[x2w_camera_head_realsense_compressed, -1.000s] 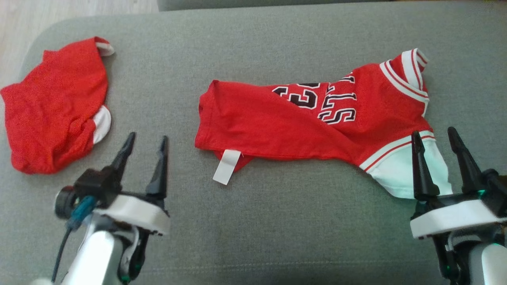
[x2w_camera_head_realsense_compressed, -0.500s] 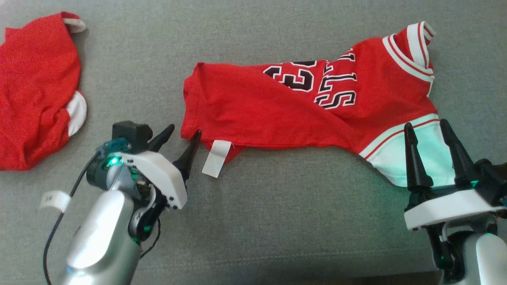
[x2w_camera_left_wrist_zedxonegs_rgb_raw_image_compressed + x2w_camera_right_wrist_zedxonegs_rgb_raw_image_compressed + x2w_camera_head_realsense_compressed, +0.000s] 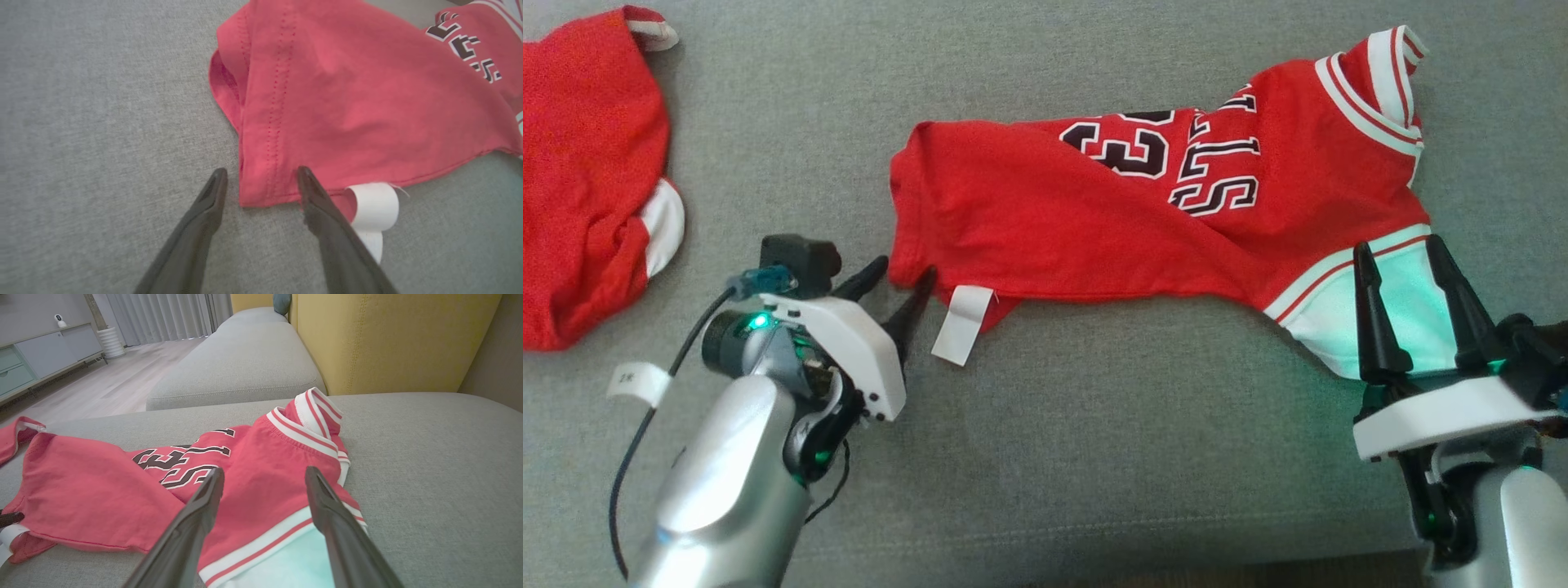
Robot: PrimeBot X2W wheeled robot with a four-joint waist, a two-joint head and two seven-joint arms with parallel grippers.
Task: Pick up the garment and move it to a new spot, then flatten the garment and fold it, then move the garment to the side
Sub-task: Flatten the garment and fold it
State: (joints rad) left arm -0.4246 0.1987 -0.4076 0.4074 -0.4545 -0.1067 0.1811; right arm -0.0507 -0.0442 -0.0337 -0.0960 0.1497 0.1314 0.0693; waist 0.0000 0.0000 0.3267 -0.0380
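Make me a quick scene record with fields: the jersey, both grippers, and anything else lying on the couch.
surface: grey sofa cushion
garment: red jersey, lying rumpled, lettering partly folded under
label: white tag sticking out at the jersey's near hem
left gripper: open, fingers either side of the hem corner
right gripper: open, fingers over the jersey's white panel
other: second red garment, bunched at the far left

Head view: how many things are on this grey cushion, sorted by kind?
Red garments: 2, the jersey and the bundle
Grippers: 2, the left gripper and the right gripper
Total: 4
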